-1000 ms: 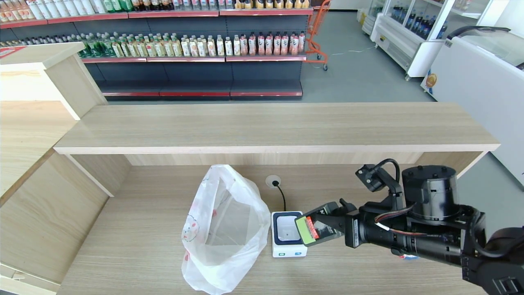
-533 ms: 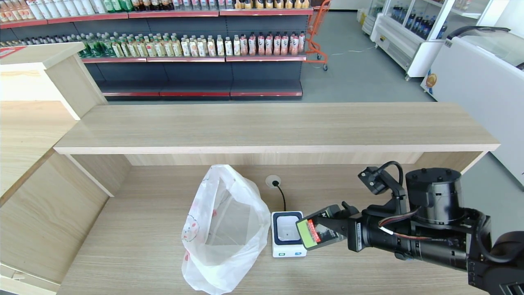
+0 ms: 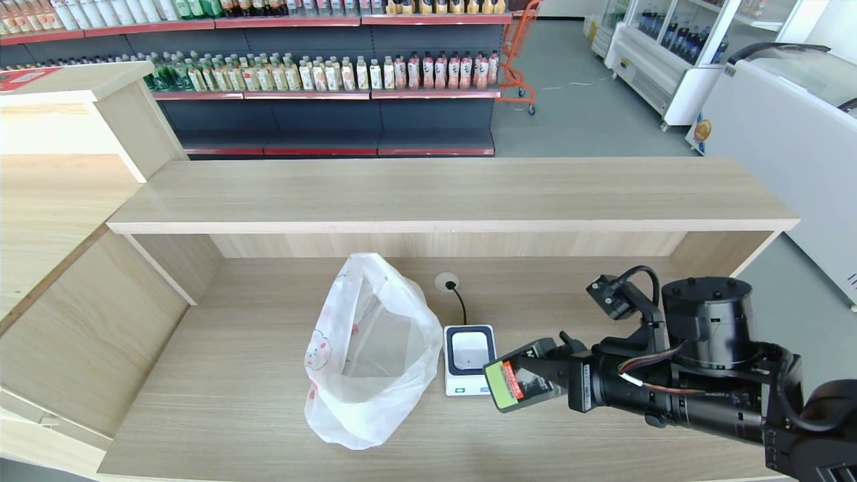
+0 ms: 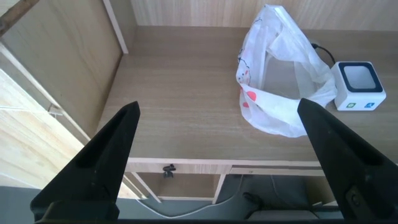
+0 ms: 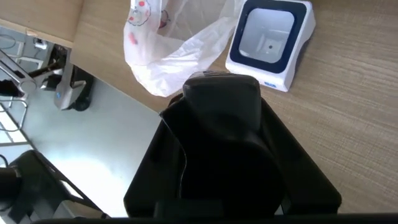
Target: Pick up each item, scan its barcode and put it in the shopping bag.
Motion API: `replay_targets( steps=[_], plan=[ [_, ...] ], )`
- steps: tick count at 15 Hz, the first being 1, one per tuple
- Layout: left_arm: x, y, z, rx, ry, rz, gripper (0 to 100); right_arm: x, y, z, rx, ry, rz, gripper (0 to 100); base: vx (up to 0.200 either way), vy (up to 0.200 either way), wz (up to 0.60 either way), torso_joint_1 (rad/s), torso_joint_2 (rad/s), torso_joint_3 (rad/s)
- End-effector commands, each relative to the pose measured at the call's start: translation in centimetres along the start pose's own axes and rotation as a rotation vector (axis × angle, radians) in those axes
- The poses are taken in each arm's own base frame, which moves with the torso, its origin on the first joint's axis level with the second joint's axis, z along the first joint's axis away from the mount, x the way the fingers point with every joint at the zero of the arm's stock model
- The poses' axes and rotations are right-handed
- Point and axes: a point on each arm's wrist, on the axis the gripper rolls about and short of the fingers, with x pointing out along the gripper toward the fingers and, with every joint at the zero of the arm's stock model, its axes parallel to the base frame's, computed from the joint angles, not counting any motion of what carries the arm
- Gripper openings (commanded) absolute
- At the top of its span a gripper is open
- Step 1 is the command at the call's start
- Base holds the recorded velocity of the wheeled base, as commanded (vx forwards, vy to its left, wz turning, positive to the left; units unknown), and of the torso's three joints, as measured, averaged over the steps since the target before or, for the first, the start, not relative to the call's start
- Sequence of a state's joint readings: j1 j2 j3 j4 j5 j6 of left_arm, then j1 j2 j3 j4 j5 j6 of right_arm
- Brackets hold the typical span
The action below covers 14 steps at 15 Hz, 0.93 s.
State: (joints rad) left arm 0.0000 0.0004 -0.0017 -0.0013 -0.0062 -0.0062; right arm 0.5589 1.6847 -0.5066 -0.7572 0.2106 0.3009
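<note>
- The right tool (image 3: pixel 521 383) sits in the lower right of the head view, at the end of a thick black arm that is held well above the desk (image 3: pixel 234 402).
- It is clenched on a small green pack (image 3: pixel 502 386) with a red label. The pack sticks out past the tip of the tool, tilted, with its flat face turned toward the middle of the frame.
- The small green pack is just beside the scanner (image 3: pixel 469 358), at its lower right corner in the head view.
- The scanner is a white box with a dark frame around a pale window on top. A black cable (image 3: pixel 461 309) runs from its back to a round hole in the desk.
- The shopping bag (image 3: pixel 365 355) stands just left of the scanner, near the middle of the frame. It is thin white plastic with red marks on it, and its mouth is open at the top.
- The left tool (image 4: pixel 217 107) is released. Its two dark fingers (image 4: pixel 102 162) stand wide apart, high over the desk, well apart from the bag and the scanner.
- A long top board (image 3: pixel 455 194) runs across the middle of the head view, behind the bag.
- Shelves (image 3: pixel 321 94) full of bottles (image 3: pixel 375 72) fill the upper left of the head view.
</note>
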Motion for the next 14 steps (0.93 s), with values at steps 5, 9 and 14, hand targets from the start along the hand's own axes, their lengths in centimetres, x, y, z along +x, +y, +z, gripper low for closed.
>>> replay_targets(
  steps=[5,9,14],
  plan=[
    [0.0,0.0,0.0,0.000,-0.001,0.000,100,0.7,0.0,-0.1,0.054,0.012,0.006,0,0.000,0.200,0.00,0.009,0.01,0.000],
    [0.0,0.0,0.0,0.000,-0.001,0.000,100,1.7,-0.1,0.0,0.118,0.021,-0.005,0,0.000,0.050,0.00,-0.004,0.00,0.003],
    [0.0,0.0,0.0,-0.001,-0.001,0.000,100,4.5,-1.3,-1.4,0.105,0.078,-0.101,0,0.000,0.000,0.00,0.000,0.00,0.000]
  ],
)
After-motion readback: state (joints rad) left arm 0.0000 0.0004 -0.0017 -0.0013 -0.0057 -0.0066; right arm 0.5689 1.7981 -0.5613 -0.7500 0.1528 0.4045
